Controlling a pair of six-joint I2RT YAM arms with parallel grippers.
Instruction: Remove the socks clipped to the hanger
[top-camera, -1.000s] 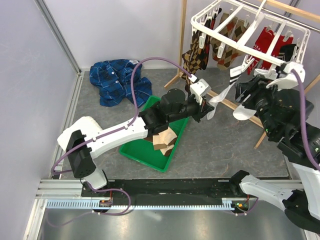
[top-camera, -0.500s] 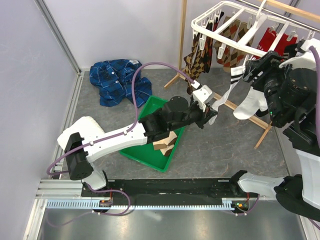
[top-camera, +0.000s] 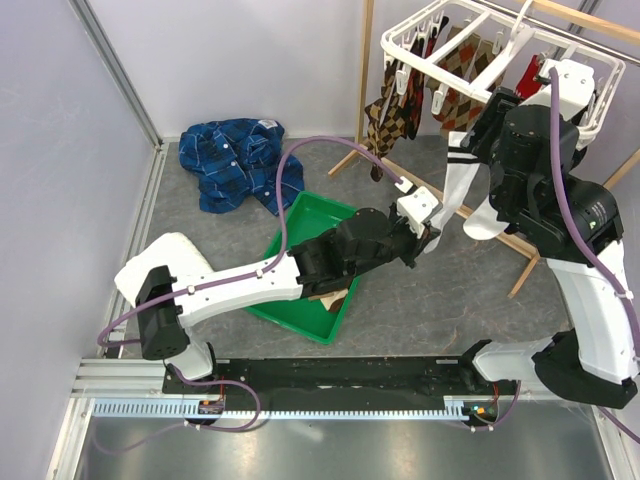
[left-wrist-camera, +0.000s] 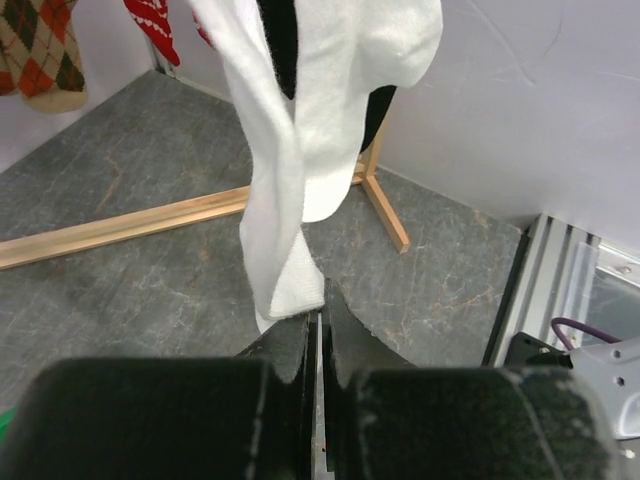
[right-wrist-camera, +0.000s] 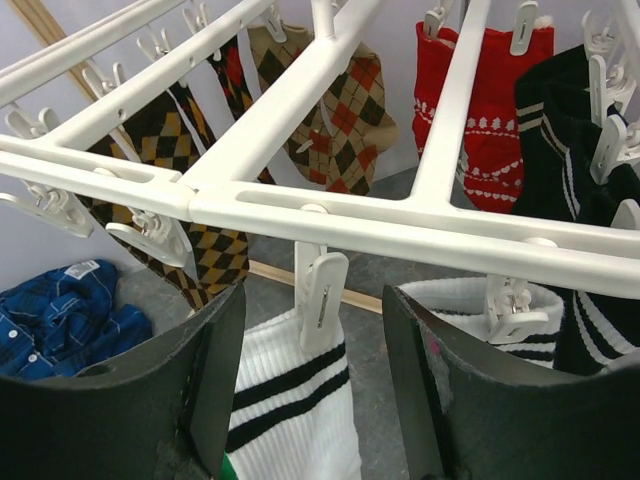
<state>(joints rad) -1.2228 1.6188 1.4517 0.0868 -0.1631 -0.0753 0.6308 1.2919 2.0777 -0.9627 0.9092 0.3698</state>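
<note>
**Clip ahead of the spread gripper.** The striped white sock (right-wrist-camera: 290, 400) is shown hanging from a clip (right-wrist-camera: 322, 290) on the near bar of the hanger (right-wrist-camera: 330, 215), with its long axis running downward. The clip is seen directly ahead of the right gripper (right-wrist-camera: 315, 335), whose fingers are spread to either side and not yet closed on it. The sock's lower tip is pinched in the closed left gripper (left-wrist-camera: 318, 318). Argyle socks (right-wrist-camera: 340, 130), a red sock (right-wrist-camera: 490, 110) and a black sock (right-wrist-camera: 560, 130) are clipped behind. The right arm is judged nearer the clip.

Grey marbled tabletop (top-camera: 420, 290). Lying on it: crumpled blue checked shirt (top-camera: 235, 165) at far left, green tray (top-camera: 290, 318) nearer. Wooden stand's feet (left-wrist-camera: 120, 228) at right.
</note>
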